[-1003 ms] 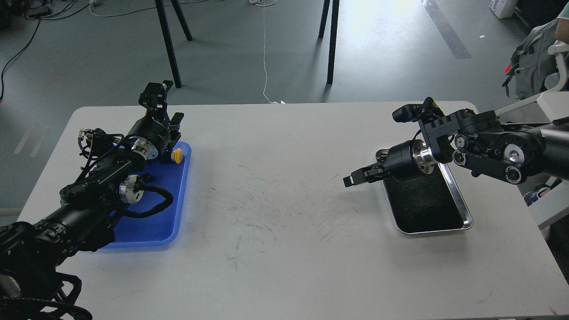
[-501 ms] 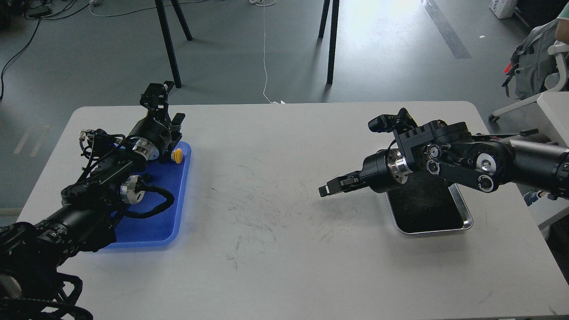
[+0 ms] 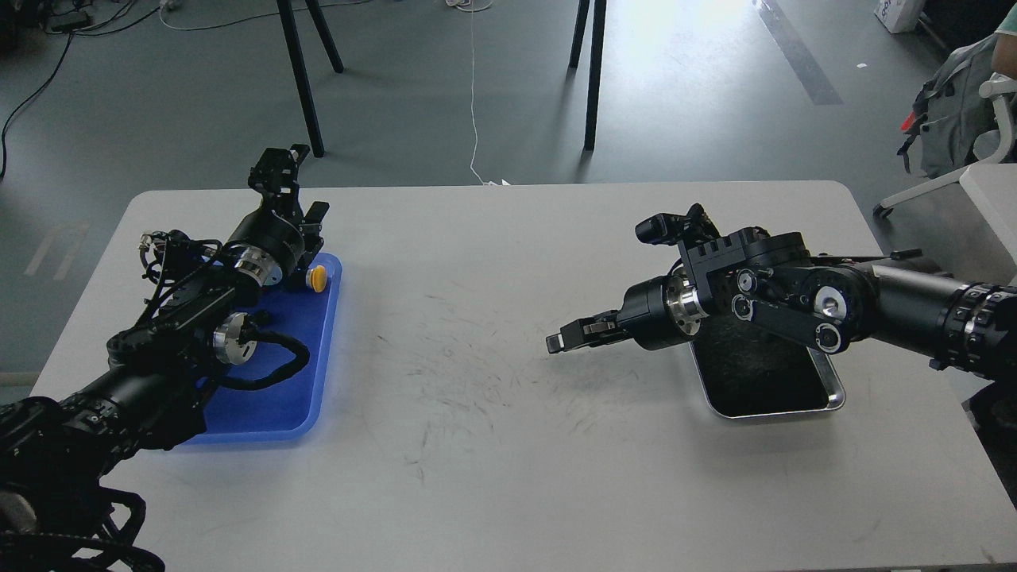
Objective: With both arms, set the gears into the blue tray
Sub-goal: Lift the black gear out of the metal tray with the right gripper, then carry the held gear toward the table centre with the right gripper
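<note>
**Head view: right gripper points across the table toward the blue tray**

The right gripper [image 3: 558, 342] is seen low over bare table, out past the left edge of the steel tray [image 3: 826, 401], its narrow fingers drawn close together. Whether a gear is pinched between them cannot be told; nothing that small is resolved at the tips. The long axis of the gripper slants about halfway between level and straight down, pointing left.

The left gripper [image 3: 274, 168] is held at the far end of the blue tray [image 3: 318, 381], raised and aimed away from the robot; its fingers are seen dark and end-on, so its state cannot be told either.

No gears can be made out anywhere, neither on the dark floor of the steel tray nor on the blue one. 1 yellow push-button [image 3: 317, 276] sits at the blue tray's far right corner, just beside the left wrist.

The relation that matters: the blue tray lies well apart from the right gripper, straight along its pointing direction, with scuffed table [image 3: 493, 477] between. The left arm is by far the nearer to the tray, so a hand-over or a long reach is judged likely.
</note>
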Robot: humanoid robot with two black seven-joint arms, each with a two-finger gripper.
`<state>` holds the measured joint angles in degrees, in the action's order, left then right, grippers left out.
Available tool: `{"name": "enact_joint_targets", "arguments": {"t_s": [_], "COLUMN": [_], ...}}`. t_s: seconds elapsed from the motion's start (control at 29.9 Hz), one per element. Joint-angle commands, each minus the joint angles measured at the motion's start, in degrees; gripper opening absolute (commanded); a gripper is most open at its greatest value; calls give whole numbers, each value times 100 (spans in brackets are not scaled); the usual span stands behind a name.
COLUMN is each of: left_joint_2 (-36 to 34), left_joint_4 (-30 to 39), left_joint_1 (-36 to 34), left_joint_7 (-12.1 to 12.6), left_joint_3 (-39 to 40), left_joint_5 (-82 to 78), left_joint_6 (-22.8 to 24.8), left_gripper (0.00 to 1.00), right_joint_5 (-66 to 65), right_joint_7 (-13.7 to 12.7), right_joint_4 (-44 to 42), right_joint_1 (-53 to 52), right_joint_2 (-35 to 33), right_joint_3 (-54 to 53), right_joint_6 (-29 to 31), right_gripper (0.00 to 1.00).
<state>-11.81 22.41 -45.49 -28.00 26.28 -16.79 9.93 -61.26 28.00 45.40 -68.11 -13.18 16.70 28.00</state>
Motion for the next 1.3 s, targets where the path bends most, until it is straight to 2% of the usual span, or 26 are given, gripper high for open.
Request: {"name": "enact_joint_targets", "arguments": {"t_s": [0.0,1.27], "left_joint_2": [12,-40], "left_joint_4": [0,0], "left_joint_1": [-4,5], "left_joint_7": [0,0], "left_joint_3": [0,0], "left_joint_5": [0,0], "left_joint_6": [-9,0], "left_gripper": [98,98], "right_joint_5": [27,159], "right_joint_7": [0,0], "right_joint_4": [-83,-1015], "right_joint_1": [69,816], "right_joint_2": [140,1002], "right_joint_3": [-88,-914], "right_joint_6": [0,0], "right_gripper": [23,23]}}
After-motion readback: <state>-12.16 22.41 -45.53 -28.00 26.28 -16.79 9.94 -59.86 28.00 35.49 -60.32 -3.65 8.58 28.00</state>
